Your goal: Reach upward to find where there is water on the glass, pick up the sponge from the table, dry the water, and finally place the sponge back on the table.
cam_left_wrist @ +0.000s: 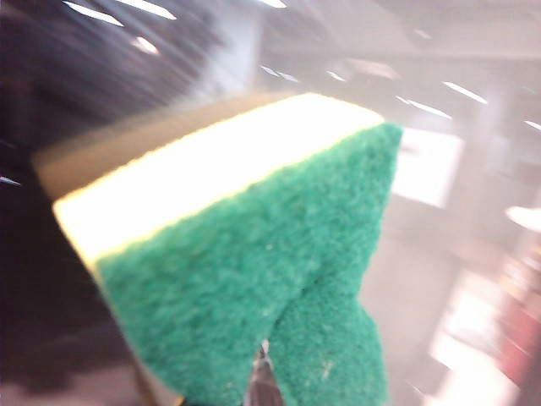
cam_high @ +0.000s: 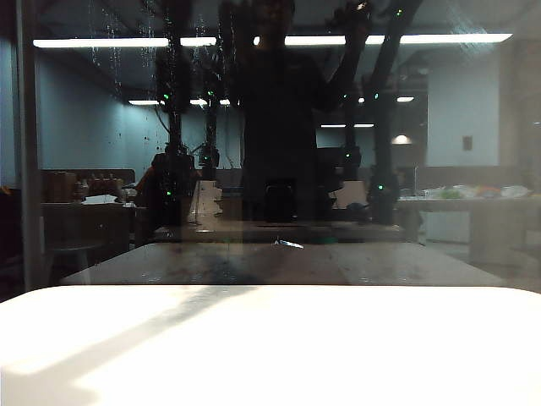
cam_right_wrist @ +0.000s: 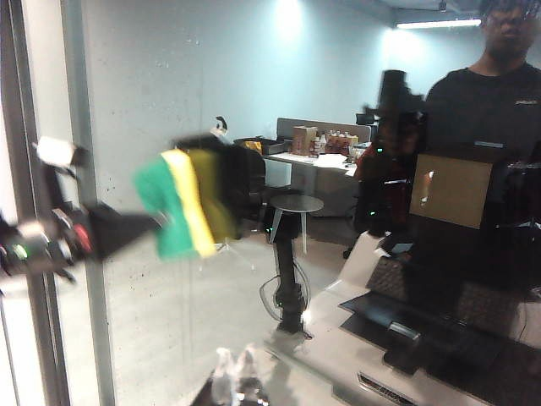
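Gripping the sponge, the left gripper shows in its wrist view only as a dark sliver at the lower edge, with the jaws closed onto the block; the green scouring layer is pinched into a fold where they bite. We see the green face filling the centre and lower part of that view, with the yellow foam layer running along its upper left side. The background there is blurred.

In the right wrist view we see the same sponge at centre left, green on the left, yellow on the right, carried at the end of the left gripper, whose arm enters from the left edge. The sponge sits at the glass; we cannot tell whether it touches the pane. A grey upright frame edge runs down the far left.

The right gripper is empty, with its fingers shut.

In the exterior view, the water shows as thin whitish streaks in the upper left of the glass. The white table spans the lower third.
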Controlling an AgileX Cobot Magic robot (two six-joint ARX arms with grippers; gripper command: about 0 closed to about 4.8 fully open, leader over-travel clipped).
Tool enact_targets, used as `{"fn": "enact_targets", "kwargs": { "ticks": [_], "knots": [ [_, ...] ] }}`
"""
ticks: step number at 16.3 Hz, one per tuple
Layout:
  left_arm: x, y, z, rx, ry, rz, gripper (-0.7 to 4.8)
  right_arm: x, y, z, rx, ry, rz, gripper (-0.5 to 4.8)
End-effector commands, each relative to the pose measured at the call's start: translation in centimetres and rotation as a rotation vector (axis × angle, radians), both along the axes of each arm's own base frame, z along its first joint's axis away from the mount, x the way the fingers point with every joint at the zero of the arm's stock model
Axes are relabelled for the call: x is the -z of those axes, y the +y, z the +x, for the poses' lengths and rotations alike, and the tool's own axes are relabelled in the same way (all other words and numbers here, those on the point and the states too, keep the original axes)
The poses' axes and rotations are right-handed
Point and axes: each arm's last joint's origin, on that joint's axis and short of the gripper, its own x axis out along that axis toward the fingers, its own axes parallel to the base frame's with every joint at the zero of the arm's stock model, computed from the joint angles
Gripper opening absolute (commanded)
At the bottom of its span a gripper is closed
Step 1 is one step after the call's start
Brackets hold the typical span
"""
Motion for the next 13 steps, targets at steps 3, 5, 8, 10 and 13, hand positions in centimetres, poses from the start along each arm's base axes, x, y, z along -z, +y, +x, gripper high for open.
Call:
{"fn": "enact_targets", "kwargs": {
  "ticks": [3,5,8,10,13],
  "knots": [
    [0.6,-1.5,0.3,0.025,0.004,0.016,-0.06,-0.2,0.0,-0.4,-0.002,-0.009,-0.001,-0.06],
    [-0.7,0.0,-0.3,-0.012,-0.027,0.017,-0.06,0.0,0.2,-0.4,-0.058,0.011,-0.014,-0.06],
    [-3.0,1.8,-1.6,-0.119,-0.099,0.098,-0.05,0.1,0.2,-0.7,-0.083,0.031,-0.018,-0.06],
    [-4.2,4.1,-2.1,-0.208,-0.102,0.109,-0.06,0.2,0.3,-0.9,-0.108,0.037,-0.024,-0.06],
    [-5.0,8.6,-2.1,-0.330,-0.082,0.102,-0.06,0.2,0.4,-1.5,-0.113,0.058,-0.022,-0.06]
  ]
}}
